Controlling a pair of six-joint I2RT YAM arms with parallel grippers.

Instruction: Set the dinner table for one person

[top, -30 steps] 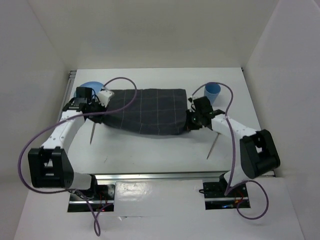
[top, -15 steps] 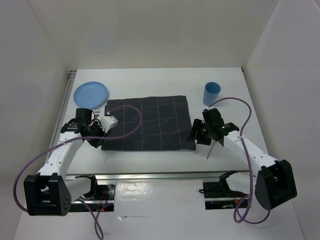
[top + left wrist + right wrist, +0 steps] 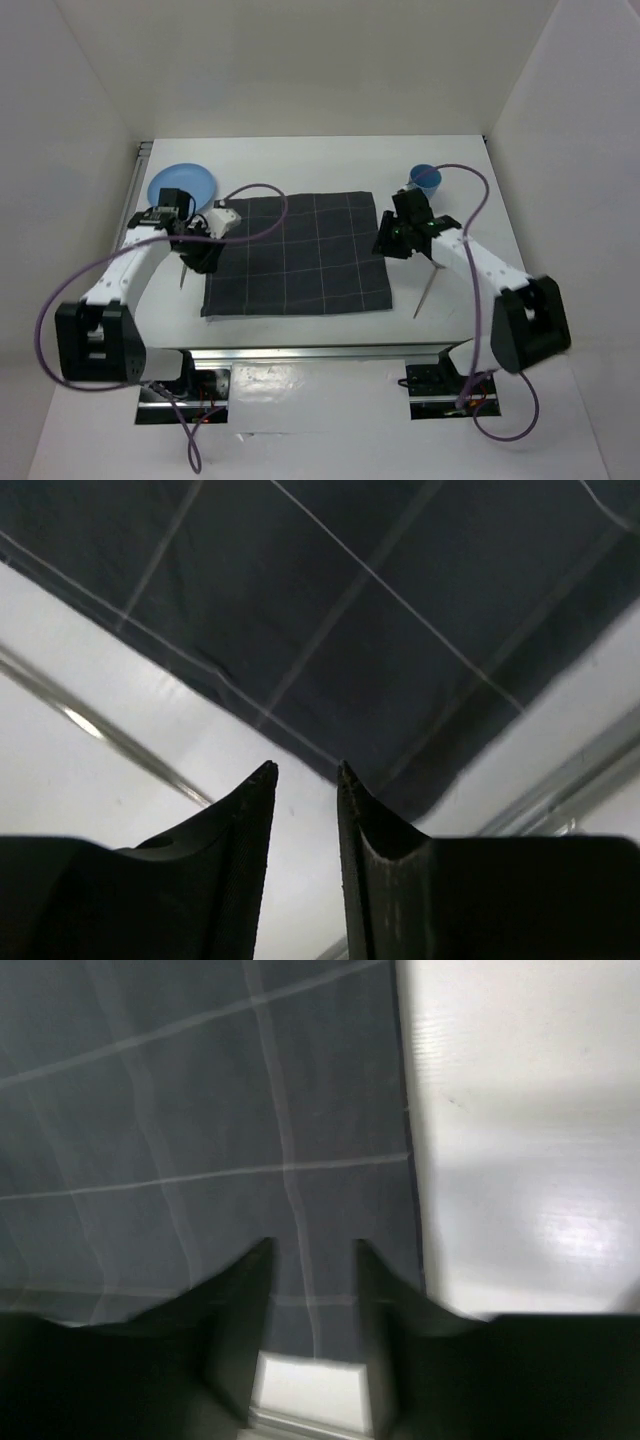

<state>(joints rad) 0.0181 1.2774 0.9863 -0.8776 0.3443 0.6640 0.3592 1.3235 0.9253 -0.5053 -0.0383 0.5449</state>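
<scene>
The surface (image 3: pixel 300 160) is the white top beneath everything. Judged rigid, heavy and fixed: load it, do not grip it. The cloth (image 3: pixel 300 255) lies flat at its centre. Left claw (image 3: pixel 305 770) and right claw (image 3: pixel 312 1245): slightly spread, empty, at the cloth's 2 side edges.

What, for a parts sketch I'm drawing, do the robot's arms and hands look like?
Both the left arm and right arm have slim white links with blocky black joint housings. A purple cable loops loosely along each. The left hand and right hand each have two dark, tapered fingers ending in pointed tips.
</scene>
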